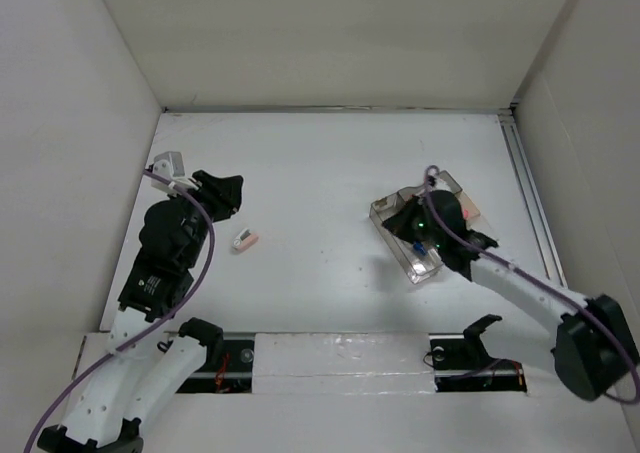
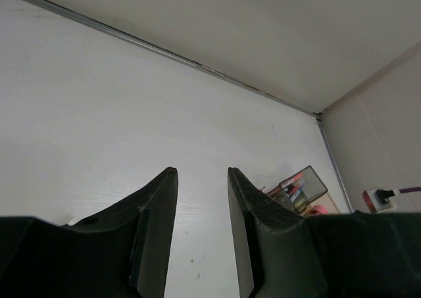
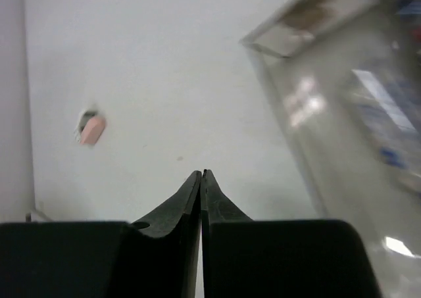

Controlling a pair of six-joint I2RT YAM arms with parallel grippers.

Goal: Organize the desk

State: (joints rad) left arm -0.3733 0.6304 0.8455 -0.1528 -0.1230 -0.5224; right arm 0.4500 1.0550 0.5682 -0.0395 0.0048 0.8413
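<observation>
The desk (image 1: 330,173) is a flat white tabletop between white walls. A small pink and white eraser (image 1: 245,239) lies on it at centre left; it also shows in the right wrist view (image 3: 91,128). My left gripper (image 1: 228,195) is open and empty, just up and left of the eraser; its fingers (image 2: 158,219) frame bare desk. My right gripper (image 1: 408,223) is shut and empty, over the left part of a clear plastic compartment tray (image 1: 384,209), whose wall shows in the right wrist view (image 3: 329,120).
The tray holds pens and small coloured items, seen far off in the left wrist view (image 2: 299,186). A metal rail (image 1: 528,193) runs along the desk's right edge. White walls close the left, back and right sides.
</observation>
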